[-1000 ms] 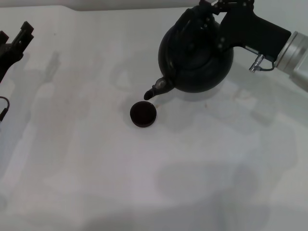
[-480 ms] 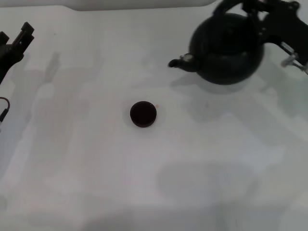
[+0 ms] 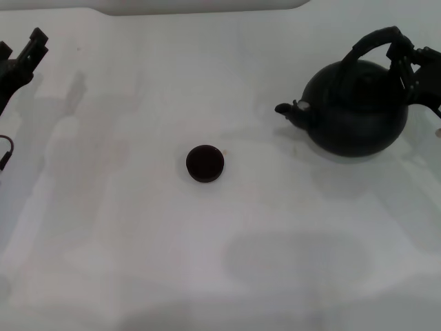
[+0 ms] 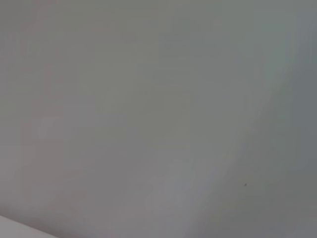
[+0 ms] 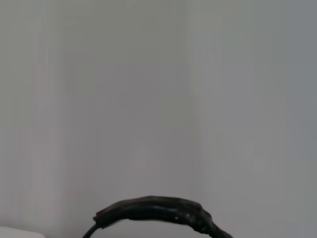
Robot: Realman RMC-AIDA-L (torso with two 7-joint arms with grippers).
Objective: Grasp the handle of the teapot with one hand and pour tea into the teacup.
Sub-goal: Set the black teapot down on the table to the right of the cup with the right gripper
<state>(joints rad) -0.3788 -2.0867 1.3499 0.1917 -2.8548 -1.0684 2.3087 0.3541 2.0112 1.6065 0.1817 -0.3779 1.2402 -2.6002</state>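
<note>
The matte-black teapot stands upright at the right of the head view, its spout pointing left toward the teacup. The small dark teacup sits on the table's middle, well apart from the spout. No tea stream shows. My right gripper is at the right edge, shut on the right end of the arched black handle. The handle also shows in the right wrist view. My left gripper is parked at the far left, open and empty.
The white table spreads around the cup and pot. Its far edge runs along the top of the head view. The left wrist view shows only plain pale surface.
The right gripper carried the teapot from a tilt over the teacup back to the right and down, levelling it upright. The teacup and left arm have not moved.
</note>
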